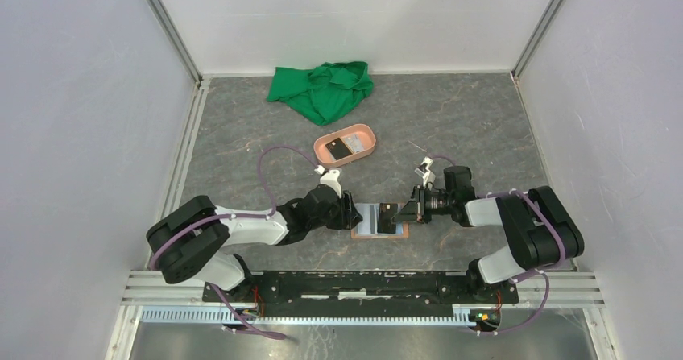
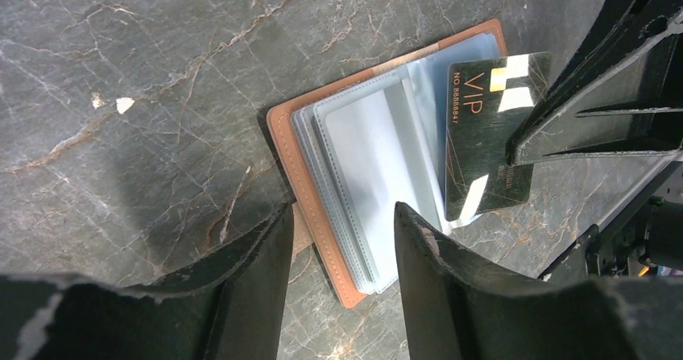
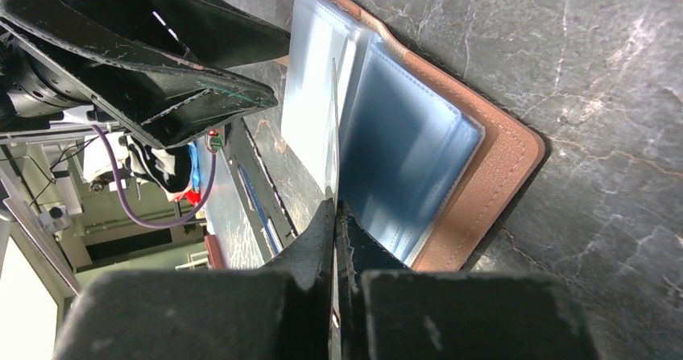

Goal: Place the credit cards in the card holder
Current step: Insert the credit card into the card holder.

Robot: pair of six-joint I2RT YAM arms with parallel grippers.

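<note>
The tan-brown card holder (image 1: 400,230) lies open on the table between the arms, its clear plastic sleeves (image 2: 370,146) fanned out. It also shows in the left wrist view (image 2: 302,167) and the right wrist view (image 3: 491,175). My right gripper (image 3: 335,205) is shut on a black VIP credit card (image 2: 483,134), held edge-on (image 3: 334,126) over the sleeves at the holder's right side. My left gripper (image 2: 342,215) is open and empty, its jaws standing either side of the holder's near left edge. Another dark card (image 1: 341,148) lies in the salmon-pink tray (image 1: 363,152).
A crumpled green cloth (image 1: 322,88) lies at the back of the table. White walls enclose the grey marbled table on three sides. A metal rail runs along the near edge by the arm bases.
</note>
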